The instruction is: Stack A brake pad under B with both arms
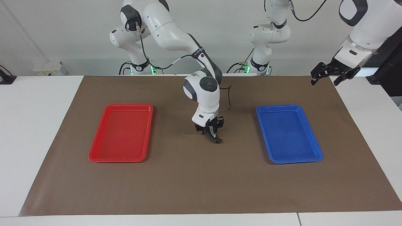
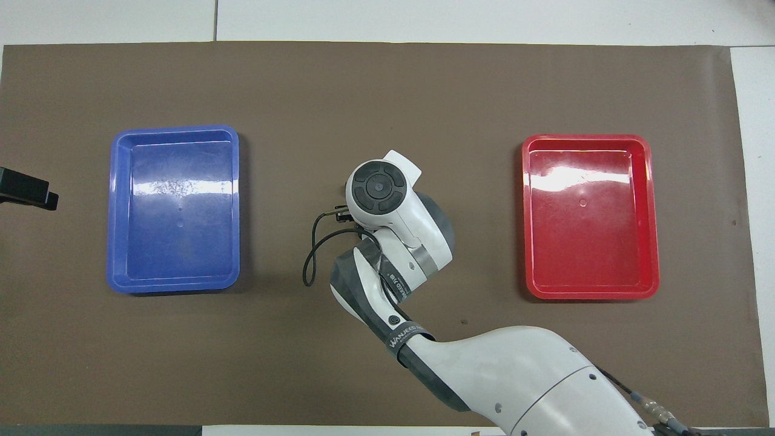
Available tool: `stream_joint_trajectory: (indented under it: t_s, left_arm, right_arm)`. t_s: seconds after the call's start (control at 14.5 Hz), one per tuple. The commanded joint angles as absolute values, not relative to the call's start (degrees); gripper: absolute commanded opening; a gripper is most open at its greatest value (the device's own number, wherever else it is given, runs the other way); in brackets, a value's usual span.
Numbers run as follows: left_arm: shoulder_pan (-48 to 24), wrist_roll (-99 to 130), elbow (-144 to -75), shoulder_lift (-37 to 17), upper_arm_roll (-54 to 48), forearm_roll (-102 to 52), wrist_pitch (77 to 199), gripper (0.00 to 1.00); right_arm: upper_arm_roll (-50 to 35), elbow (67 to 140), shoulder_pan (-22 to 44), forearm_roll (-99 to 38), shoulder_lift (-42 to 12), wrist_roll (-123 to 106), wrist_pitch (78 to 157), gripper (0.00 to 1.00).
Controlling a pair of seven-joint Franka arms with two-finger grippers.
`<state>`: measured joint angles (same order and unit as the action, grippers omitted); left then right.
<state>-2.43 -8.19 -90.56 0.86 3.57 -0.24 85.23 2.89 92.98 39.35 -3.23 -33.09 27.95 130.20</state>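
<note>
My right gripper [image 1: 211,134] is low over the middle of the brown mat, between the two trays. Its fingers are opening around a dark, curved brake piece [image 1: 216,140] whose lower end rests on or just above the mat. I cannot tell whether this is the short pad A or the longer B, or whether a second piece lies under it. In the overhead view the right wrist [image 2: 378,191] hides the piece and the fingers. My left gripper [image 1: 325,78] is open and empty, raised over the mat's edge at the left arm's end, where it waits. It also shows in the overhead view [image 2: 27,191].
A red tray [image 1: 94,155] lies toward the right arm's end and a blue tray [image 1: 317,155] toward the left arm's end; nothing shows in either. The same trays appear in the overhead view, red [image 2: 651,218] and blue [image 2: 115,212]. A cable [image 2: 310,254] loops beside the right wrist.
</note>
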Motion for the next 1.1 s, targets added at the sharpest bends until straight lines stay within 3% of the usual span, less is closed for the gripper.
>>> stream_joint_trajectory:
  t_s: [0.0, 0.21, 0.55, 0.83, 1.03]
  left_arm:
    - [-1.5, -9.0, -91.4, 1.7, 3.1, -0.7, 84.7, 1.0]
    - [-1.5, -9.0, -91.4, 1.7, 3.1, -0.7, 84.7, 1.0]
    - [-1.5, -9.0, -91.4, 1.7, 3.1, -0.7, 84.7, 1.0]
    - [-1.5, -9.0, -91.4, 1.7, 3.1, -0.7, 84.7, 1.0]
    - [-1.5, -9.0, -91.4, 1.7, 3.1, -0.7, 84.7, 1.0]
  right_arm:
    - [2.6, 93.7, 39.0, -3.6, -32.1, 28.8, 130.6, 1.0]
    - [3.4, 94.0, 37.5, -3.5, -28.6, 29.3, 128.8, 1.0]
    - [3.5, 94.4, 28.2, -1.9, -20.6, 28.2, 121.7, 1.0]
    - [3.4, 98.7, 20.8, 2.4, -13.9, 26.6, 116.0, 1.0]
    - [3.3, 99.0, 14.6, 2.6, -11.7, 19.9, 111.4, 1.0]
